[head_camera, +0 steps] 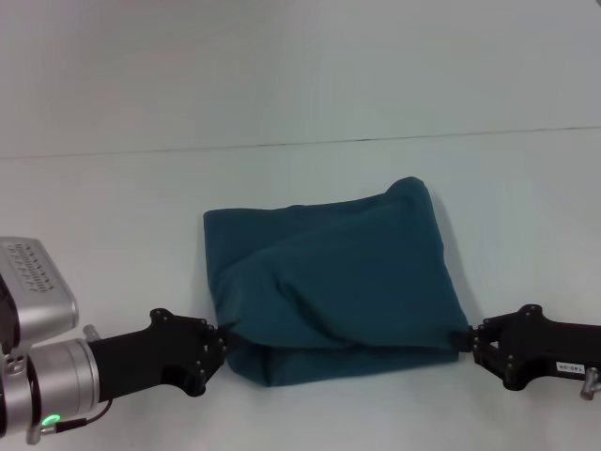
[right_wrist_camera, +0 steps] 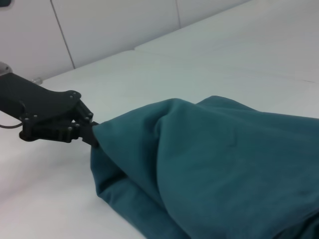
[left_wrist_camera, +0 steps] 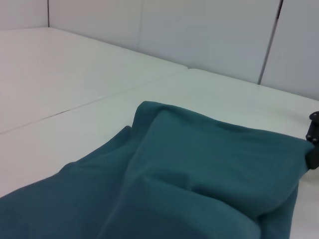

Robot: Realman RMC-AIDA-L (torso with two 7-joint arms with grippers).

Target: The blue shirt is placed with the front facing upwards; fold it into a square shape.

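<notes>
Head view: blue shirt (head_camera: 333,282) folded into a rough, rumpled square on the white bench (head_camera: 113,207), plain teal cloth on top, no print showing. Left gripper (head_camera: 223,340) at the near left corner of the bundle, jaws closed on the cloth there. Right gripper (head_camera: 466,340) at the near right corner, jaws closed on the cloth likewise. Near edge of the shirt stretched between the two pairs of jaws, sagging a little in the middle. Far edge well beyond both jaws, its right corner raised in a soft peak. Diagonal crease running from the left jaws' side toward the middle of the bundle.

Left wrist view: blue shirt (left_wrist_camera: 199,184) filling the lower part, layered in thick folds, spreading away from the left jaws across the white bench (left_wrist_camera: 75,74). Right gripper (left_wrist_camera: 313,144) just visible at the far corner of the cloth, touching it. Left arm's own jaws out of sight here.

Right wrist view: blue shirt (right_wrist_camera: 224,159) heaped close to the camera, folded edge rounded and doubled. Left gripper (right_wrist_camera: 89,133) at the opposite corner, jaws pinched shut on the cloth's edge, black body reaching back over the bench (right_wrist_camera: 50,199). Right arm's own jaws not shown.
</notes>
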